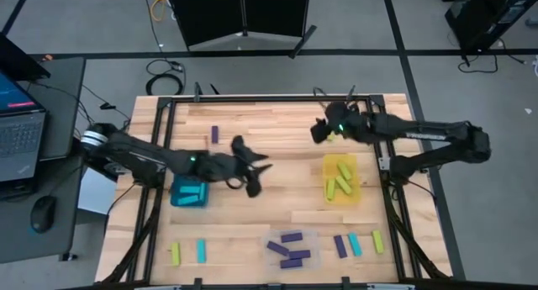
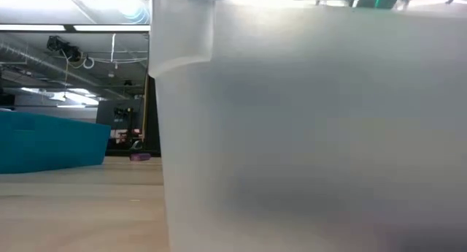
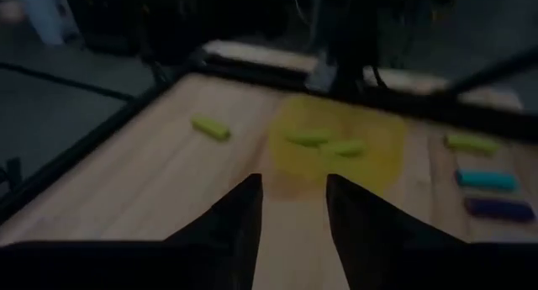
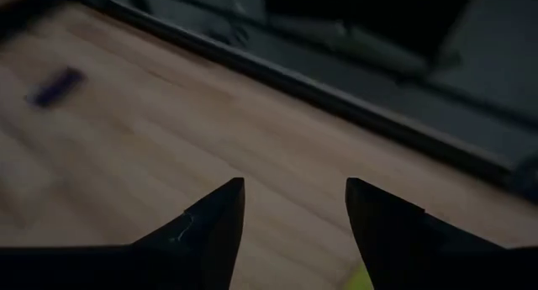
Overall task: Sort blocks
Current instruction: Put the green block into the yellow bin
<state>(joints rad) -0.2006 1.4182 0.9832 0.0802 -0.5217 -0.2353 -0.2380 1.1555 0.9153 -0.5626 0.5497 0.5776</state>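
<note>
My left gripper [image 1: 256, 174] [image 3: 290, 193] is open and empty above the table's middle, between the teal bin [image 1: 189, 192] and the yellow bin [image 1: 342, 179]. My right gripper [image 1: 320, 130] [image 4: 294, 193] is open and empty near the far edge, above bare wood. Yellow-green blocks [image 1: 340, 176] [image 3: 328, 144] lie in the yellow bin. Purple blocks [image 1: 292, 248] lie in the clear bin. One purple block [image 1: 215, 134] [image 4: 55, 87] lies flat near the far edge. A yellow-green block [image 3: 210, 128] lies beyond the yellow bin. More blocks sit along the near edge.
Near the near edge lie a yellow-green block [image 1: 176, 254] and a cyan block [image 1: 202, 250] on the left, and a purple [image 1: 340, 245], a cyan [image 1: 355, 244] and a yellow-green block [image 1: 377, 241] on the right. The clear bin's wall [image 2: 314, 135] fills most of the low view.
</note>
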